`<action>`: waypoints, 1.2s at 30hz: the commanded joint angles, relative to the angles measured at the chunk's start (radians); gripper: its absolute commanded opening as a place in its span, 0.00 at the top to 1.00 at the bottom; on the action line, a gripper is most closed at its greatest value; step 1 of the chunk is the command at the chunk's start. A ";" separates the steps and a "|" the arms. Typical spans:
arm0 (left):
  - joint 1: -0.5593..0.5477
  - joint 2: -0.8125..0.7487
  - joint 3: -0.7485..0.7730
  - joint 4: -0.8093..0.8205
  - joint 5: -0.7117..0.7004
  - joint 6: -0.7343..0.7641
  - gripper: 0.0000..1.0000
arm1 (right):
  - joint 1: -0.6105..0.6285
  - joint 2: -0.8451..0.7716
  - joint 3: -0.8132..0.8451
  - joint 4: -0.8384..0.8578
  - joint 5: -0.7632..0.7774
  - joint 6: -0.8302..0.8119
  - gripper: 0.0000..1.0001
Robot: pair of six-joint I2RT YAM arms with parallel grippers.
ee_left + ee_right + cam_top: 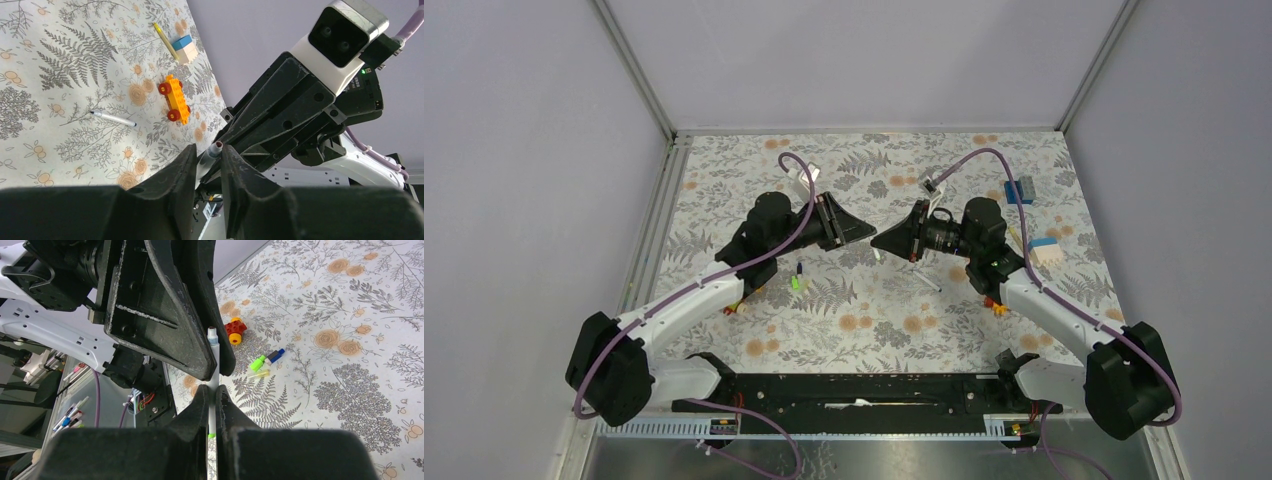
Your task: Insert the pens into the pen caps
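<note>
Right wrist view has the white pen (214, 360) up in the air between the two arms, well above the table (350, 315), its barrel running straight out of the right gripper (212, 392) and its tip end reaching in between the fingers of the left gripper (209, 149). To my eye this is the risky part. Both arms are at one thin stick, so if they pull or twist against each other the pen could bend, skid through the pads or flick away. If the right lets go before the left truly has it, it drops onto the table. A pinch too near the tip would also leave it cocked at an angle, awkward to line up with a narrow cap. The right gripper's jaws are pressed together on the barrel, with no gap showing either side. The left's jaws stand only narrowly apart around the tip end. The pen seems to lean on one pad, but I cannot tell whether they have actually pinched it. Down on the table the green cap (258, 363) and the dark blue cap (275, 356) lie just beside each other, untouched, near a red toy brick (235, 330).
</note>
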 commanded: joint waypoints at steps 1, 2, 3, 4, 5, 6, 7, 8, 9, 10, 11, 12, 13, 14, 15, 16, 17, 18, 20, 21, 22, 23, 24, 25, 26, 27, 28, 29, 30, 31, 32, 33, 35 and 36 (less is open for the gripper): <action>-0.002 0.010 -0.001 0.075 0.031 0.000 0.77 | 0.008 0.003 0.002 0.070 -0.029 -0.014 1.00; -0.002 0.010 -0.005 0.082 0.034 -0.002 0.79 | 0.008 0.005 0.004 0.070 -0.029 -0.014 1.00; -0.002 0.010 -0.008 0.088 0.038 -0.003 0.80 | 0.008 0.005 0.007 0.070 -0.029 -0.014 1.00; -0.002 0.010 -0.010 0.093 0.042 -0.002 0.82 | 0.008 0.006 0.009 0.070 -0.029 -0.014 1.00; -0.002 0.010 -0.011 0.097 0.049 -0.001 0.83 | 0.008 0.008 0.011 0.069 -0.029 -0.015 1.00; -0.002 0.010 -0.009 0.099 0.055 0.000 0.86 | 0.008 0.009 0.013 0.070 -0.029 -0.014 1.00; -0.002 0.010 -0.007 0.099 0.058 0.001 0.91 | 0.009 0.011 0.014 0.070 -0.028 -0.014 1.00; -0.002 0.010 -0.005 0.097 0.060 0.001 0.97 | 0.010 0.011 0.014 0.072 -0.027 -0.014 1.00; -0.002 0.010 -0.002 0.094 0.060 0.000 1.00 | 0.009 0.011 0.014 0.075 -0.027 -0.013 1.00; -0.001 0.010 -0.002 0.091 0.058 0.001 1.00 | 0.009 0.012 0.014 0.078 -0.024 -0.012 1.00; -0.002 0.009 -0.002 0.090 0.057 -0.003 1.00 | 0.009 0.010 0.014 0.079 -0.023 -0.011 1.00; -0.002 0.009 -0.003 0.091 0.056 -0.005 1.00 | 0.009 0.010 0.013 0.081 -0.023 -0.008 1.00; -0.002 0.008 -0.003 0.093 0.056 -0.008 1.00 | 0.011 0.008 0.013 0.083 -0.022 -0.007 1.00; -0.002 0.007 -0.004 0.095 0.058 -0.013 1.00 | 0.010 0.008 0.013 0.084 -0.022 -0.005 1.00; -0.002 0.006 -0.007 0.099 0.059 -0.017 1.00 | 0.010 0.007 0.012 0.084 -0.019 -0.004 1.00; -0.002 0.002 -0.010 0.106 0.058 -0.022 1.00 | 0.011 0.005 0.014 0.083 -0.013 -0.004 1.00; -0.002 -0.003 -0.013 0.110 0.058 -0.025 1.00 | 0.010 0.003 0.013 0.079 -0.005 -0.004 1.00; -0.002 -0.006 -0.016 0.113 0.055 -0.028 1.00 | 0.011 0.001 0.014 0.076 0.004 -0.004 0.99; -0.002 -0.013 -0.020 0.112 0.050 -0.028 1.00 | 0.010 -0.006 0.012 0.070 0.021 -0.004 0.97; -0.001 -0.015 -0.021 0.113 0.047 -0.028 1.00 | 0.011 -0.008 0.011 0.068 0.026 -0.004 0.97; -0.002 -0.016 -0.023 0.113 0.044 -0.029 1.00 | 0.011 -0.010 0.012 0.066 0.029 -0.004 0.96; -0.001 -0.016 -0.024 0.113 0.044 -0.030 1.00 | 0.011 -0.010 0.011 0.064 0.031 -0.004 0.95; -0.002 -0.015 -0.025 0.115 0.044 -0.030 1.00 | 0.011 -0.010 0.013 0.062 0.032 -0.004 0.92; -0.002 -0.014 -0.024 0.116 0.044 -0.030 1.00 | 0.011 -0.010 0.013 0.060 0.033 -0.004 0.88; -0.002 -0.013 -0.025 0.119 0.044 -0.031 1.00 | 0.010 -0.009 0.014 0.058 0.036 -0.004 0.76; -0.002 -0.012 -0.023 0.119 0.045 -0.032 1.00 | 0.011 -0.010 0.013 0.058 0.038 -0.005 0.66; -0.002 -0.013 -0.022 0.119 0.044 -0.033 1.00 | 0.010 -0.010 0.013 0.059 0.042 -0.004 0.54; -0.001 -0.013 -0.022 0.119 0.044 -0.034 1.00 | 0.011 -0.010 0.013 0.059 0.047 -0.005 0.43; -0.002 -0.015 -0.019 0.120 0.041 -0.034 1.00 | 0.011 -0.011 0.014 0.058 0.052 -0.005 0.34; -0.002 -0.014 -0.017 0.118 0.038 -0.032 1.00 | 0.011 -0.012 0.013 0.057 0.056 -0.006 0.27; -0.002 -0.016 -0.013 0.113 0.036 -0.030 1.00 | 0.011 -0.012 0.012 0.055 0.058 -0.007 0.25; -0.001 -0.015 -0.010 0.106 0.031 -0.028 1.00 | 0.011 -0.012 0.013 0.054 0.058 -0.009 0.24; -0.002 -0.019 -0.006 0.097 0.022 -0.025 1.00 | 0.011 -0.010 0.015 0.050 0.056 -0.012 0.23; -0.002 -0.021 -0.006 0.097 0.018 -0.024 1.00 | 0.010 -0.010 0.015 0.050 0.054 -0.013 0.23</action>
